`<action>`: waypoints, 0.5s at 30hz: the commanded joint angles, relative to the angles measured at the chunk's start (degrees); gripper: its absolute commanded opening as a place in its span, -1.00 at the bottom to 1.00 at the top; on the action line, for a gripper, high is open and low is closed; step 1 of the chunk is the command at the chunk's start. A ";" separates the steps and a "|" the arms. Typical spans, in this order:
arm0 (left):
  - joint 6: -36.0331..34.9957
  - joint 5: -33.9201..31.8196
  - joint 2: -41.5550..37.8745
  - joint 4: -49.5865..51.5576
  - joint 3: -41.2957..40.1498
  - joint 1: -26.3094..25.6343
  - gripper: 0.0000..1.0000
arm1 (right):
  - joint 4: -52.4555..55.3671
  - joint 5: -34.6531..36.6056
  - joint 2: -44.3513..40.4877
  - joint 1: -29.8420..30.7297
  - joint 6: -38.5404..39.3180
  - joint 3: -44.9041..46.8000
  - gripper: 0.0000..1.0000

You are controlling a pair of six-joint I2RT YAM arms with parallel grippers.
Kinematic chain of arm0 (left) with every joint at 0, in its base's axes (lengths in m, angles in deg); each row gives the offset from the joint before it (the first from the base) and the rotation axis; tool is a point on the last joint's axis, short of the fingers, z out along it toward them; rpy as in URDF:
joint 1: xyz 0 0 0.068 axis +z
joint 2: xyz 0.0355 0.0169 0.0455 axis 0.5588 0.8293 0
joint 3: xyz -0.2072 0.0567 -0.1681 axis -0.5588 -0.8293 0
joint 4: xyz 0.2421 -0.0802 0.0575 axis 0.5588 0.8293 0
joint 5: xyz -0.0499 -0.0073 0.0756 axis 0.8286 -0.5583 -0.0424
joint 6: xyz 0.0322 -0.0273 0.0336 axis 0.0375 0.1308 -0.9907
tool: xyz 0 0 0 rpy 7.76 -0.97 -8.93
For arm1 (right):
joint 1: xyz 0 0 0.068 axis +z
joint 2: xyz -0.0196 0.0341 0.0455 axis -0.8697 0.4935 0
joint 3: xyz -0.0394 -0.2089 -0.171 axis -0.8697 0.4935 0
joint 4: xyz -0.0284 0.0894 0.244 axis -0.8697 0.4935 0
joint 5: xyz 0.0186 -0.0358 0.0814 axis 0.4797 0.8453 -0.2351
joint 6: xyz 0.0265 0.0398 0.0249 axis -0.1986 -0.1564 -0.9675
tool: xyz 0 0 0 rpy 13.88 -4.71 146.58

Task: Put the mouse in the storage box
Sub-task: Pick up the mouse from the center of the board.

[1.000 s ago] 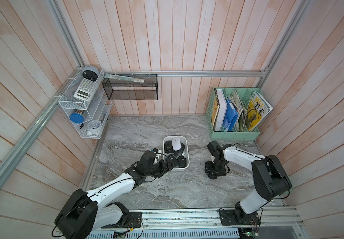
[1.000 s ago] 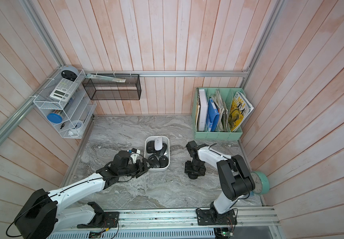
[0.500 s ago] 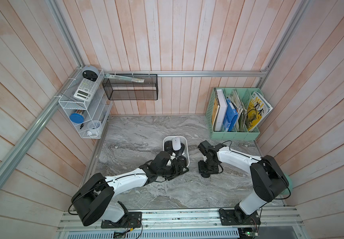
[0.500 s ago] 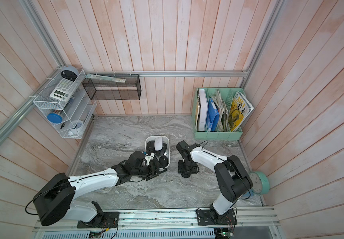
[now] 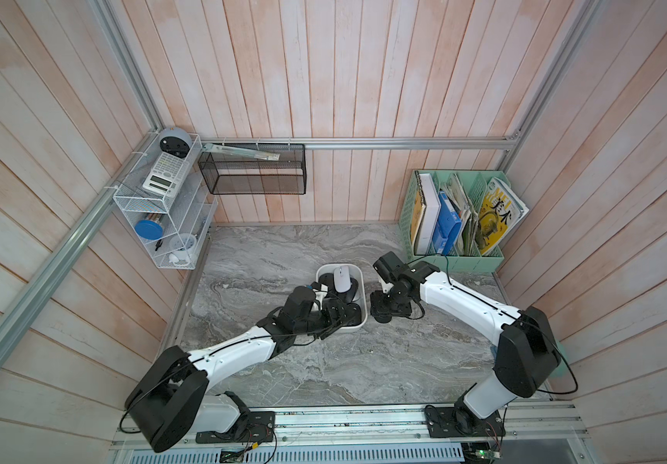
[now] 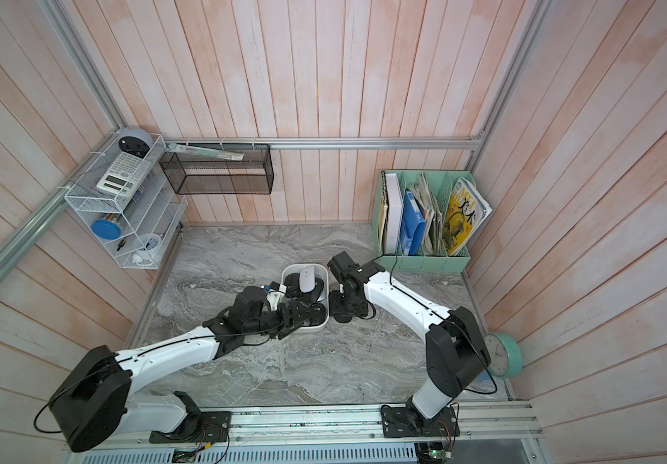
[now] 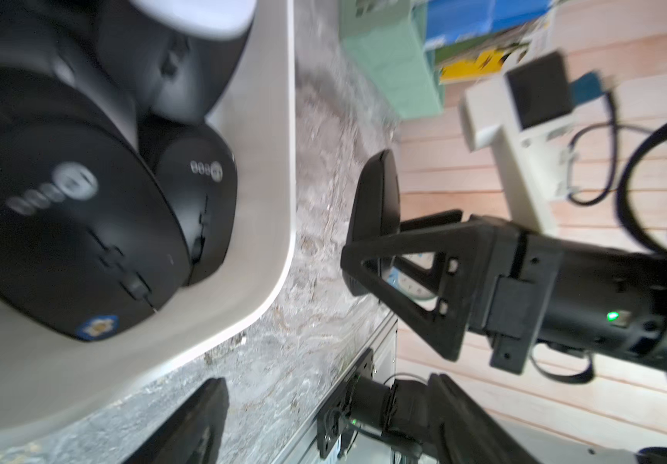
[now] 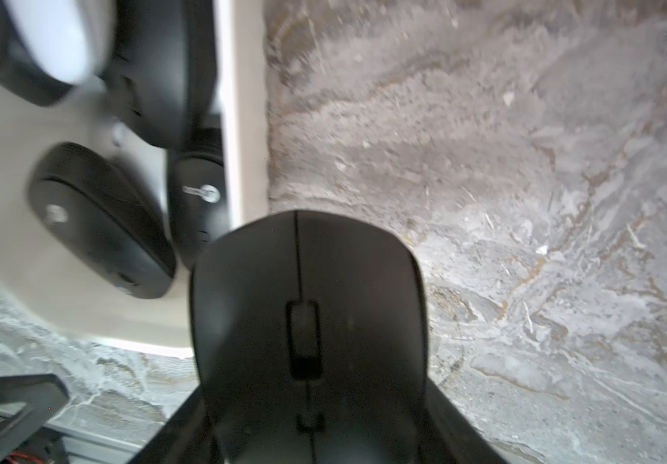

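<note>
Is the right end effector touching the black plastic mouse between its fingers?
Touching. Right wrist view shows the right end effector clamping the black plastic mouse on both sides.

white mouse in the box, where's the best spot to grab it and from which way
Pinch the white mouse across its long sides, mid-body, coming straight down. It lies lengthwise over the black mice, and the box walls would likely block a sideways approach.

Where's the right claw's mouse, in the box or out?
Out. The right claw holds the mouse just outside the box wall.
</note>
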 commanded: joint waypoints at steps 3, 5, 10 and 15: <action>-5.83 0.33 -10.15 14.28 -2.67 10.88 0.68 | 2.70 0.85 8.00 3.36 3.01 -9.17 0.19; -5.64 1.76 -12.76 15.95 -4.26 15.47 0.69 | 2.69 0.24 10.90 4.27 3.66 -12.45 0.19; -6.09 3.66 -16.00 19.01 -6.08 20.21 0.69 | 4.06 -0.34 17.50 5.59 5.43 -19.41 0.19; -5.67 3.60 -16.79 19.01 -6.89 20.39 0.69 | 3.85 -0.67 20.46 5.82 5.94 -19.99 0.20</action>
